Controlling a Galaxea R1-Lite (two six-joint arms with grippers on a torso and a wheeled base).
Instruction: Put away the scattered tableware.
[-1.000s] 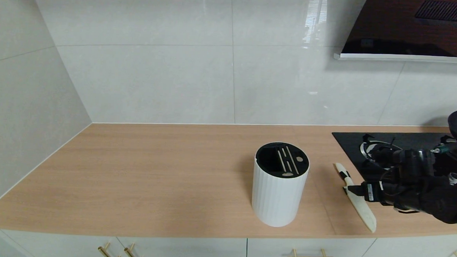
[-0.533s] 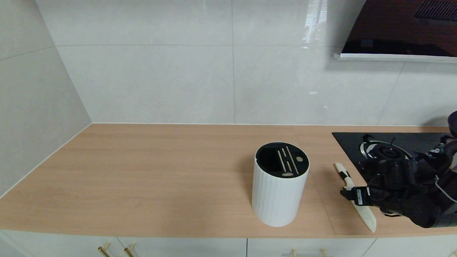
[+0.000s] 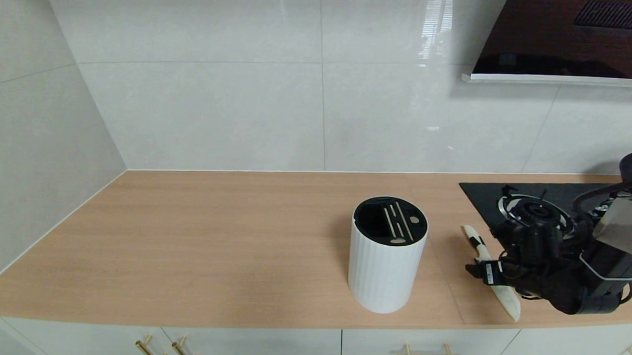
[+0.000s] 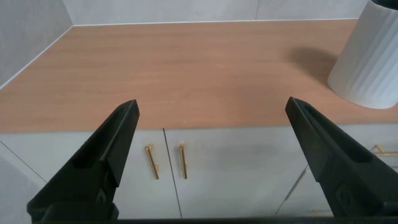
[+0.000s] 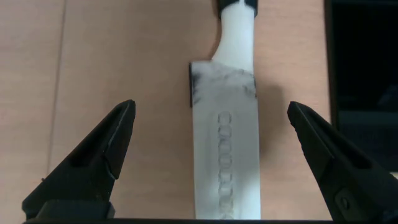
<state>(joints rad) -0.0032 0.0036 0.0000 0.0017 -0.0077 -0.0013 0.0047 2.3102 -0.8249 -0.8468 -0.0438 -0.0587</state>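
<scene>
The right gripper (image 3: 483,270) hung with its jaws spread wide, straddling the white knife (image 3: 505,301), which lay flat on the wooden countertop (image 3: 214,237) between the ribbed knife holder (image 3: 387,253) and the hob (image 3: 483,196). The knife's long axis ran from back wall to front edge, handle toward the wall, tip near the counter's lip and angled slightly right. Closing on the thin, flat blade could skid it off that edge, or give a slippery hold that dropped it
</scene>
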